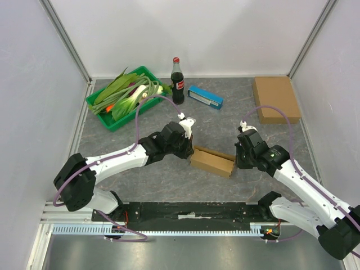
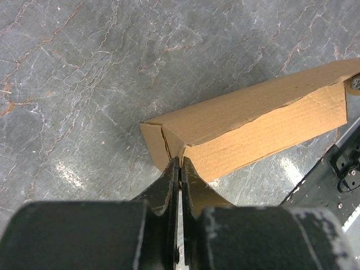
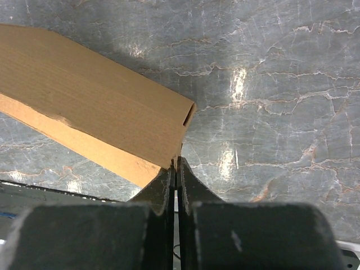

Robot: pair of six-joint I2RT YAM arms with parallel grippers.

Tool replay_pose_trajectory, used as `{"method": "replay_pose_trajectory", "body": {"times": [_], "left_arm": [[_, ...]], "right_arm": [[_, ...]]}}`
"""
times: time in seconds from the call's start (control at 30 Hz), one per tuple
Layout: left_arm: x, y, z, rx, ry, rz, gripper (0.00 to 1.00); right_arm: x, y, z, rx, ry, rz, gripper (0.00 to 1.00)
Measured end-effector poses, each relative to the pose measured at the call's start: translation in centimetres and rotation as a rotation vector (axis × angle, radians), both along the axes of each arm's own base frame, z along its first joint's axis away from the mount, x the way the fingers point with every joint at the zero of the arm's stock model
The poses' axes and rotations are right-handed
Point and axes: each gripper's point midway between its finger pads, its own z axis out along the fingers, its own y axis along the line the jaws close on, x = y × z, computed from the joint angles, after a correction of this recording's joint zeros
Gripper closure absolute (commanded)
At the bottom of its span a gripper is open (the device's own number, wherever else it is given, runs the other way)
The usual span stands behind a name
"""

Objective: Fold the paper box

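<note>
The brown paper box is held up above the grey table between the two arms, partly folded with its flaps standing up. My left gripper is shut on the box's left end; in the left wrist view the jaws pinch a cardboard edge at the corner of the box. My right gripper is shut on the box's right end; in the right wrist view the jaws close on the lower corner of the box.
A green tray of vegetables stands at the back left, a cola bottle beside it, a blue packet to its right. A flat brown cardboard piece lies at the back right. Black rail runs along the near edge.
</note>
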Motion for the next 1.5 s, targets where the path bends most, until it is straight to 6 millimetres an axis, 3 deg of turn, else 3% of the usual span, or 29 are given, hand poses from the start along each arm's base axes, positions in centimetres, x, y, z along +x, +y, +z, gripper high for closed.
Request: {"method": "replay_pose_trajectory", "body": {"times": [0.17,0.37,0.47,0.7,1.1,1.5], "left_arm": [[-0.2,0.1,-0.2,-0.006,0.000,0.006,0.76],[-0.2,0.4,-0.6,0.005,0.002,0.016,0.75],[0.0,0.5,-0.8,0.011,-0.001,0.024,0.85],[1.1,0.5,-1.0,0.024,-0.047,0.071,0.98],[1.1,0.0,-1.2,0.033,-0.170,0.142,0.98],[1.6,0.5,-1.2,0.052,-0.203,0.183,0.98]], "right_arm": [[0.1,0.2,0.0,0.010,0.001,-0.002,1.00],[0.3,0.9,0.3,0.041,-0.011,0.010,1.00],[0.4,1.0,0.3,0.046,-0.011,0.013,1.00],[0.1,1.3,0.4,0.077,0.009,-0.012,1.00],[0.1,1.4,0.3,0.200,0.104,-0.209,1.00],[0.1,2.3,0.4,0.288,0.173,-0.301,1.00]]}}
